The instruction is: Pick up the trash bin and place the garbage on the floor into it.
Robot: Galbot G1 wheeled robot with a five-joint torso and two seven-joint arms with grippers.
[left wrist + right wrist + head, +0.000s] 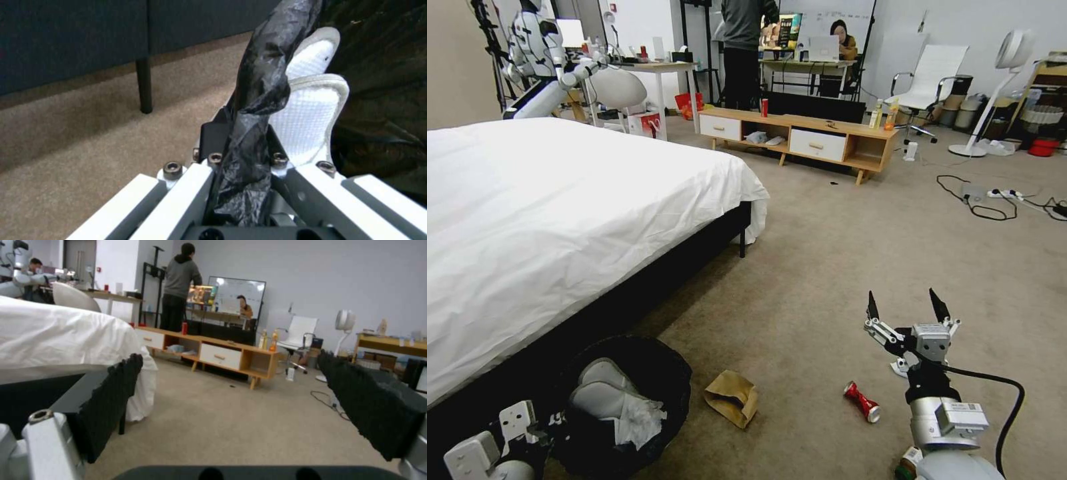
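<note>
The trash bin (675, 373), lined with a black bag, stands low at my left beside the bed. It holds crumpled white tissue (642, 419) and white padded pieces (311, 110). My left gripper (550, 421) is shut on the bin's bag-covered rim (267, 66), which runs between its fingers (242, 133). On the floor (840, 267) lie a brown paper bag (732, 397) and a crushed red can (862, 401). A small green-capped bottle (906, 465) peeks out beside my right arm. My right gripper (906, 308) hangs open and empty above the carpet, beyond the can; its black pads (111, 396) stand wide apart.
The white-sheeted bed (560, 213) on a dark frame fills the left. A low wooden TV stand (800, 137) sits ahead with a red can and drink bottles on it. Cables and a power strip (994, 197) lie at the far right. Open carpet stretches between.
</note>
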